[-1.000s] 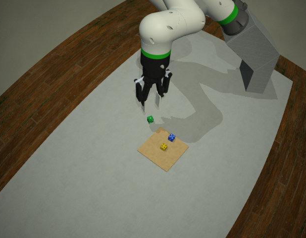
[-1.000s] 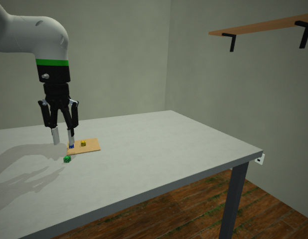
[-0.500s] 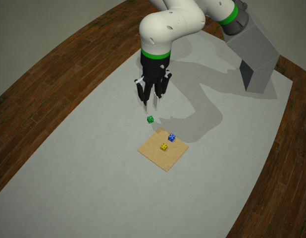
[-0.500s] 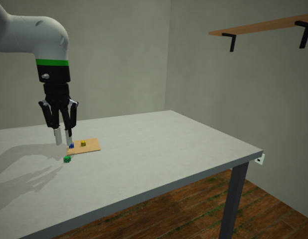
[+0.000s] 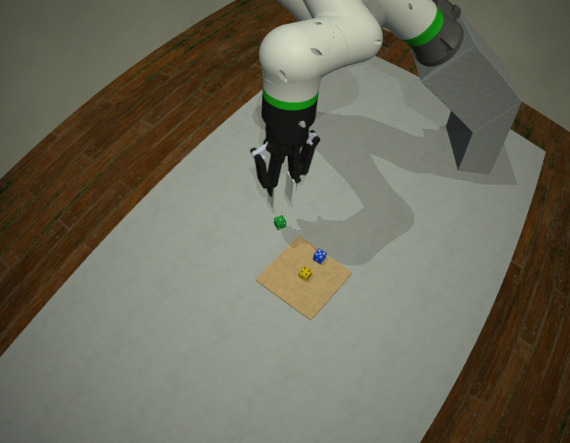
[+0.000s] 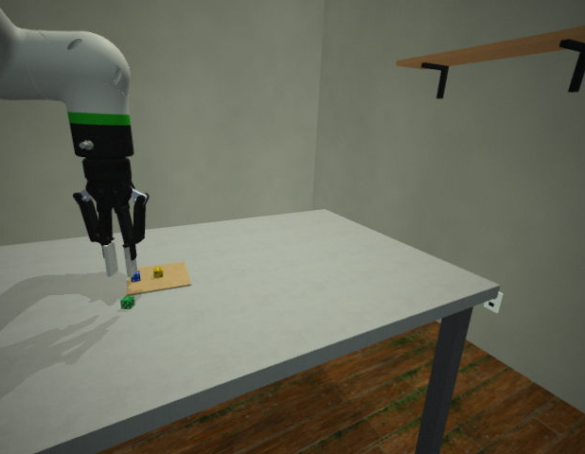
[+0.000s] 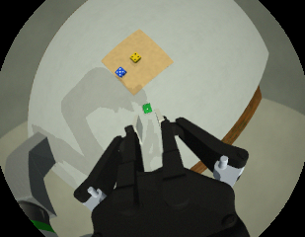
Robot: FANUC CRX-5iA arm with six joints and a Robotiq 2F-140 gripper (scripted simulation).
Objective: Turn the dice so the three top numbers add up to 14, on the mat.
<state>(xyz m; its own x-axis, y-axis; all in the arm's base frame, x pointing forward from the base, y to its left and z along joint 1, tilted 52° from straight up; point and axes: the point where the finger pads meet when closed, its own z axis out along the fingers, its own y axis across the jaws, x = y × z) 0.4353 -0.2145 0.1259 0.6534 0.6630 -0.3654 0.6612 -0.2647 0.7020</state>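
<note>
The green die point(image 5: 279, 221) point(image 6: 127, 302) point(image 7: 147, 108) lies on the table just off the mat's near corner in the wrist view; its top appears to show one pip. The tan mat point(image 5: 310, 303) point(image 6: 172, 281) point(image 7: 154, 61) lies flat. The blue die point(image 5: 319, 256) point(image 6: 135, 276) point(image 7: 120, 72) lies on it near one edge, five up. The yellow die point(image 5: 304, 273) point(image 6: 158, 272) point(image 7: 135, 57) lies near its middle, four up. My gripper point(image 5: 280, 206) point(image 6: 120, 270) point(image 7: 148, 118) is above the table near the green die, its fingers a narrow gap apart and empty.
The grey pedestal point(image 5: 471, 100) of the arm stands on the table point(image 5: 180, 333) point(image 6: 308, 278). The arm's shadow falls beside the mat and over its corner near the green die. A wall shelf point(image 6: 493, 48) hangs far off to the right in the exterior view.
</note>
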